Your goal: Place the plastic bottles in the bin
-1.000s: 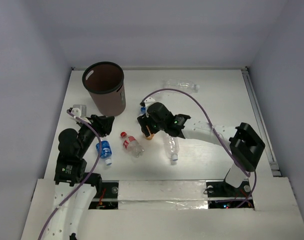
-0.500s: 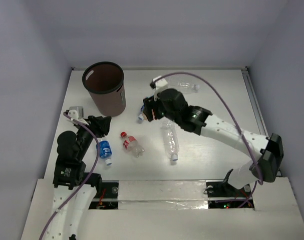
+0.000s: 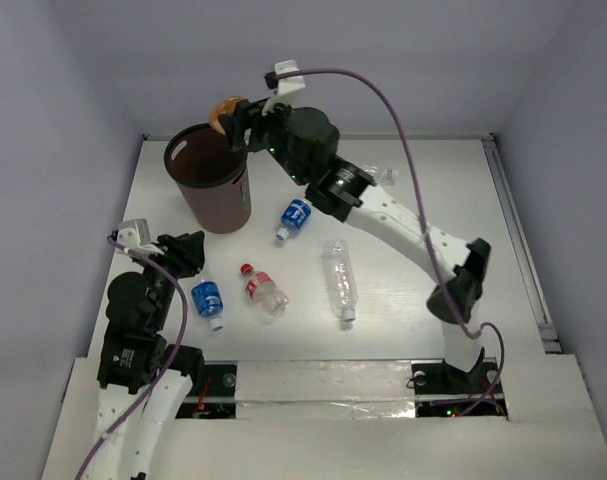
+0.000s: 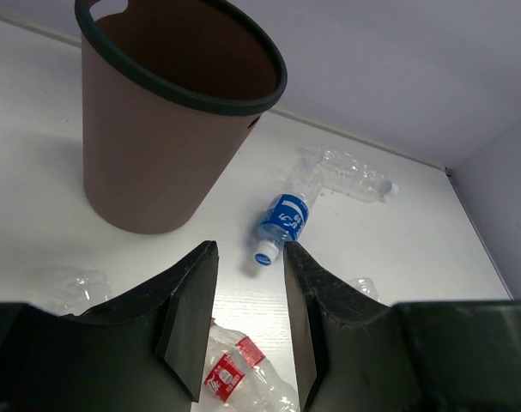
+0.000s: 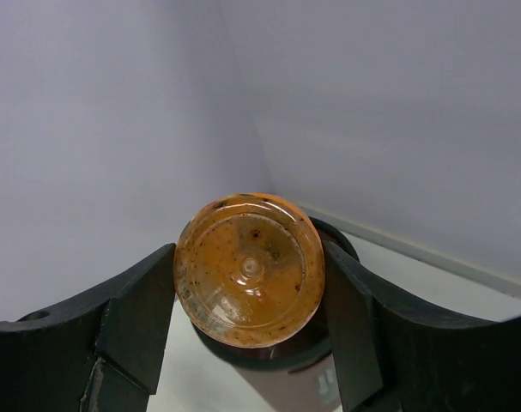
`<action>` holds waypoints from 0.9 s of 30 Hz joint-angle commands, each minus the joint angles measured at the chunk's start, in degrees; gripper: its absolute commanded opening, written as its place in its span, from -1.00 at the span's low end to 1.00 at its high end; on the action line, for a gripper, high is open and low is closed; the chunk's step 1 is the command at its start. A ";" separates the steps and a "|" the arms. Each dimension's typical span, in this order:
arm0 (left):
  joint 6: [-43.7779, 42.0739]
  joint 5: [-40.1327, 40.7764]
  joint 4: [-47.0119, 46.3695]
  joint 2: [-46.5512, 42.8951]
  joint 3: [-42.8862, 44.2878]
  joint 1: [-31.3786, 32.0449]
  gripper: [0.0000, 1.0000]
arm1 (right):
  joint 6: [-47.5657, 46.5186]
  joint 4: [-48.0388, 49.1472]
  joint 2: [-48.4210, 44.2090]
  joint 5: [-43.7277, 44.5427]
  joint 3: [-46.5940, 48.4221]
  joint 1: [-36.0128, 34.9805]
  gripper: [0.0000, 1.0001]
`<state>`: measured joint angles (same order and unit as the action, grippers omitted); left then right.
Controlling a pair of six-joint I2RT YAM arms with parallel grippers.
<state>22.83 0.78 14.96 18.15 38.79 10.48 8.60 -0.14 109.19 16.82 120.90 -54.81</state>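
Above the bin's rim, the right gripper clamps the amber bottle. On the table, one blue-labelled bottle lies near the bin, a second blue-labelled bottle beside the red-labelled bottle, and two clear bottles further right. The left gripper's jaws stand apart, empty.

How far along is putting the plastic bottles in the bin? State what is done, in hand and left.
Done: no bottle shows inside the bin, though its bottom is dark. In hand: the right gripper holds the amber bottle over the bin's rim, not yet dropped. Left on the table: near blue-labelled bottle, far blue-labelled bottle, red-capped bottle, near clear bottle, far clear bottle. The left gripper is open, empty.
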 commanded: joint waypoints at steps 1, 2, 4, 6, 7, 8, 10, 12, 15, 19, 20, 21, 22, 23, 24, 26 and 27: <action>0.37 1.07 -0.90 -0.40 1.82 0.86 -0.34 | -1.74 0.32 6.99 0.23 9.77 0.14 0.04; 0.37 1.16 -0.81 -0.49 1.73 1.38 -0.34 | -1.75 -1.25 8.48 0.06 11.79 0.14 0.04; 0.37 1.33 -0.72 -0.75 1.82 1.38 -0.34 | -1.66 -1.88 12.18 -0.03 16.28 0.14 0.05; 0.37 1.33 -0.72 -0.92 1.82 1.91 -0.34 | -1.31 -1.79 14.81 -0.38 18.40 0.14 0.09; 0.37 1.42 -0.72 -1.01 1.82 1.91 -0.34 | -1.04 -0.83 15.35 -0.56 18.49 0.14 0.13; 0.37 1.51 -0.81 -1.01 1.82 1.91 -0.34 | -0.87 -0.48 15.88 -0.65 18.41 0.14 0.19; 0.46 1.60 -0.72 -1.19 1.82 2.43 -0.34 | -0.52 -0.39 17.37 -0.04 18.58 0.14 0.47; 0.46 1.68 -0.81 -1.19 1.73 2.44 -0.34 | -0.34 -0.39 18.25 0.06 19.02 0.66 0.64; 0.55 1.60 -0.81 -1.28 1.82 2.44 -0.34 | 0.71 -0.39 18.78 -0.55 20.43 0.67 0.80; 0.64 1.86 -0.72 -1.28 1.73 2.44 -0.33 | 1.07 -0.39 16.42 -1.09 19.03 1.19 0.87; 0.64 2.03 -0.64 -1.36 1.73 2.44 -0.33 | 0.89 -0.39 15.28 -1.26 17.98 1.19 0.85; 0.72 2.21 -0.63 -1.45 1.82 2.44 -0.33 | 0.89 1.53 11.70 -1.35 13.09 1.19 0.81; 0.73 2.30 -0.63 -1.71 1.73 2.44 -0.33 | 1.41 2.59 9.14 -1.35 9.22 1.19 0.52; 0.73 2.65 -0.55 -1.80 1.82 2.44 -0.33 | 2.03 5.74 6.33 -1.52 4.48 1.19 0.24; 0.81 2.83 -0.46 -1.98 1.91 2.44 -0.34 | 2.64 7.86 3.08 -2.74 -6.62 1.19 0.01; 0.90 3.53 -0.28 -2.16 2.00 2.44 -0.45 | 5.27 12.96 -5.89 -4.59 -17.93 1.19 -0.80; 0.99 3.70 -0.20 -2.16 2.00 2.44 -0.51 | 5.98 13.58 -8.26 -7.04 -22.94 1.19 -0.92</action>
<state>23.31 3.14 16.14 16.69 38.79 12.69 11.57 4.01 109.75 13.89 107.74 -53.60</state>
